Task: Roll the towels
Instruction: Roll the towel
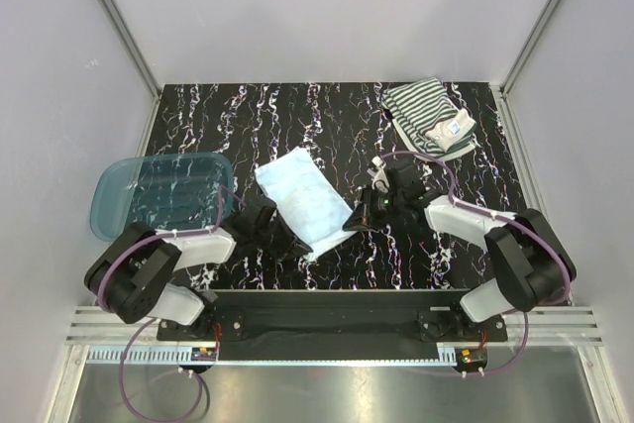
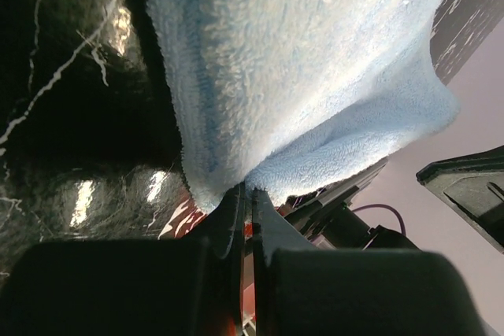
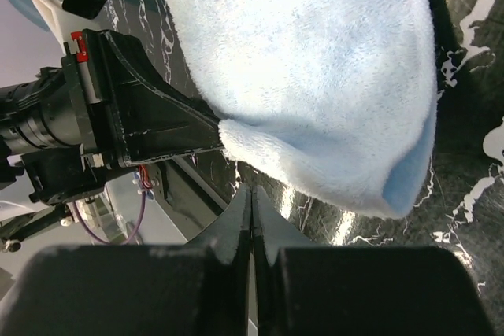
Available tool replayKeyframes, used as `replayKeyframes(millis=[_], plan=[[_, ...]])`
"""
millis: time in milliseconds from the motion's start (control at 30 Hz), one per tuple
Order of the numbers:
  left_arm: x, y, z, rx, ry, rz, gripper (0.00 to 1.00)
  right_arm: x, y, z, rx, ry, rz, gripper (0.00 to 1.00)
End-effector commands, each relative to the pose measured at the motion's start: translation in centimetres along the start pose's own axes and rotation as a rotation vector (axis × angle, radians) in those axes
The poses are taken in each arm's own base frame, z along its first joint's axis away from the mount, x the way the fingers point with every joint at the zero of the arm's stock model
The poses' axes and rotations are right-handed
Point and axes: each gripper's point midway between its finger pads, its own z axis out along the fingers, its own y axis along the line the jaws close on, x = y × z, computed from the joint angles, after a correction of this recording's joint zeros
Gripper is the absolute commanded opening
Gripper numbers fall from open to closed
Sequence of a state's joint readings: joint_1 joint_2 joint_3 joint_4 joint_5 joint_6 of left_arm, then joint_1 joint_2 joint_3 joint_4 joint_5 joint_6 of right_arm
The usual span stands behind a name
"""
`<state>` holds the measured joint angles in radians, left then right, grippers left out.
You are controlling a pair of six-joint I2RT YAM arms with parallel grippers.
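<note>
Left hand [image 2: 246, 193] closed, pinching the near-left corner of the light blue towel [image 1: 300, 200]; that corner sits raised off the tabletop [image 1: 248, 116]. Right hand [image 3: 252, 193] closed too, tips at the towel's near-right edge, can't tell if cloth is caught. Both arms low, reaching in from either side, hands facing across the near end. Towel lies just right of the tub [image 1: 119, 195], apart from it, long axis diagonal toward far left. Roll likely starts at this near end. Striped towel [image 1: 421, 111] is well right of the tub, farther back.

Light blue towel [image 1: 300, 203] between left gripper [image 1: 285, 242] and right gripper [image 1: 350, 219], striped towel [image 1: 428, 116] well beyond right jaws, blue tub [image 1: 149, 195] outside left jaws.
</note>
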<state>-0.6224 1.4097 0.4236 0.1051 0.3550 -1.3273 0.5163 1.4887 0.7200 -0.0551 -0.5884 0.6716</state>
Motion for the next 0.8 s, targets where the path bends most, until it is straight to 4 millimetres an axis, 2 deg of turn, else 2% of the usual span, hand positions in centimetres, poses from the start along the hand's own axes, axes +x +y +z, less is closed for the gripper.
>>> replayKeyframes(millis=[0, 300, 533, 767], plan=[[-0.8, 2.9, 0.6, -0.083, -0.028, -0.020, 0.00, -1.2, 1.5, 0.7, -0.070, -0.025, -0.058, 0.03], [-1.2, 4.2, 0.4, -0.095, -0.029, -0.053, 0.00, -0.8, -0.3, 2.8, -0.067, 0.016, -0.045, 0.01], [-1.1, 5.2, 0.3, -0.108, -0.029, -0.066, 0.00, -1.4, -1.2, 4.8, -0.099, 0.020, -0.051, 0.00], [-1.1, 5.9, 0.0, -0.123, -0.027, -0.069, 0.00, -1.5, -4.4, 6.3, -0.104, 0.031, 0.019, 0.00]])
